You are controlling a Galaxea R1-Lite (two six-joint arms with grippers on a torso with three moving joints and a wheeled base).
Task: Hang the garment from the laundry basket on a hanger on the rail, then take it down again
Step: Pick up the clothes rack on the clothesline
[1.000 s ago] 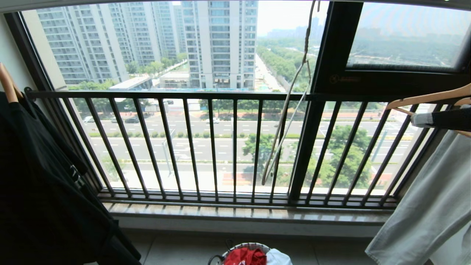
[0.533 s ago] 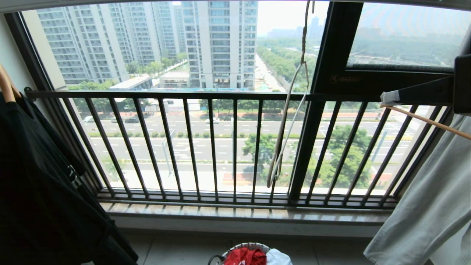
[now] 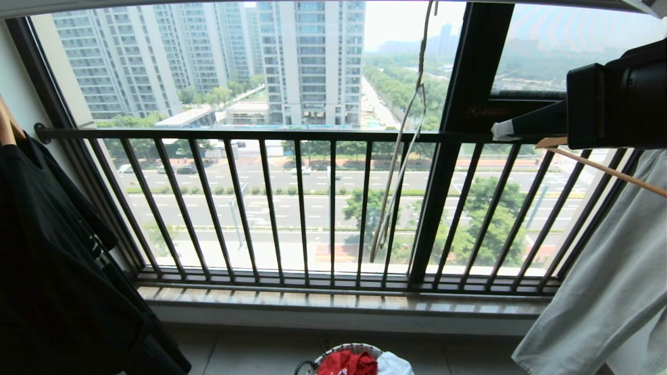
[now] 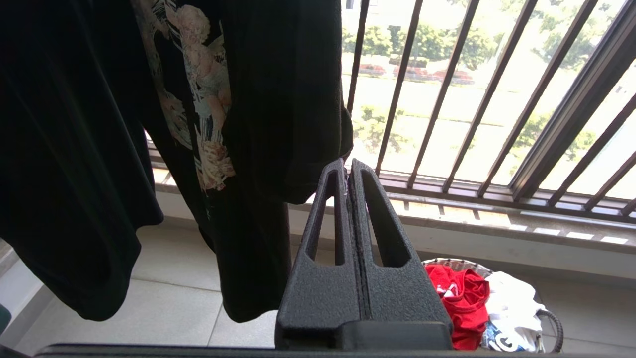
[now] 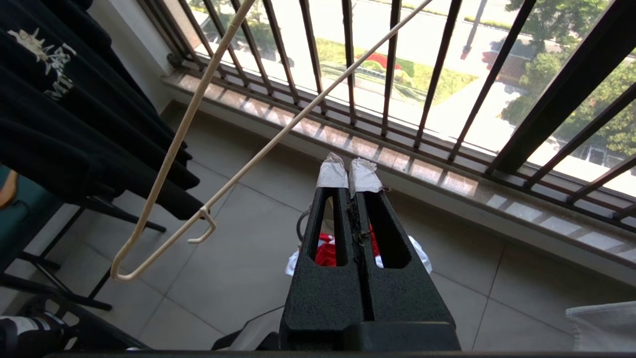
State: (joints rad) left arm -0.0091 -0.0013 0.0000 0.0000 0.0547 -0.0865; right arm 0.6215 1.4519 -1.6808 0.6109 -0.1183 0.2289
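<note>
Hanger (image 3: pixel 398 156) hangs mid-window, open air around (black T-shirt (image 3: pixel 57 260) crowds left).

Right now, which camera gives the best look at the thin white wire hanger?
The right wrist view: the hanger hangs close, its lower corner and small notch hook plain against the floor. The head view shows the hanger edge-on, a thin line against the window bars. The left wrist view does not show it.

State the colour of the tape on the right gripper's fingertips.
White tape on the fingertips of the right gripper, clearest in the right wrist view.
</note>
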